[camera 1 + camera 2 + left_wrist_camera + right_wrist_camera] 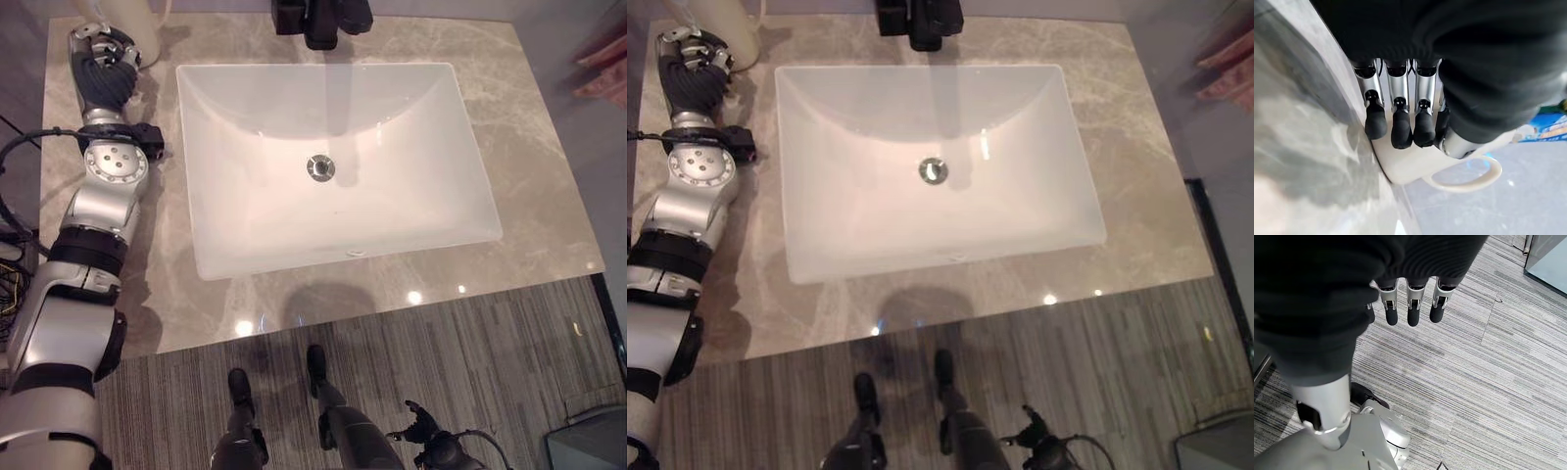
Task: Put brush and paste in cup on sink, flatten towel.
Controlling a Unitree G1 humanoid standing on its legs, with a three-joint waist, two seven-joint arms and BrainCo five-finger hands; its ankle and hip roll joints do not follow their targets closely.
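A cream cup (132, 27) with a loop handle (1469, 178) stands at the back left corner of the marble counter (549, 186). My left hand (103, 64) is right beside it; its dark fingertips (1400, 129) and thumb rest curled against the cup's wall (1415, 166). My right hand (1410, 303) hangs low over the striped floor with straight fingers, holding nothing. Something in blue packaging (1547, 125) lies past the cup, too little of it visible to name.
A white rectangular sink (333, 166) with a round drain (320, 167) fills the middle of the counter. A black tap (323, 20) stands behind it. Something reddish-pink (602, 64) is at the far right edge. A grey box (588, 441) sits on the floor.
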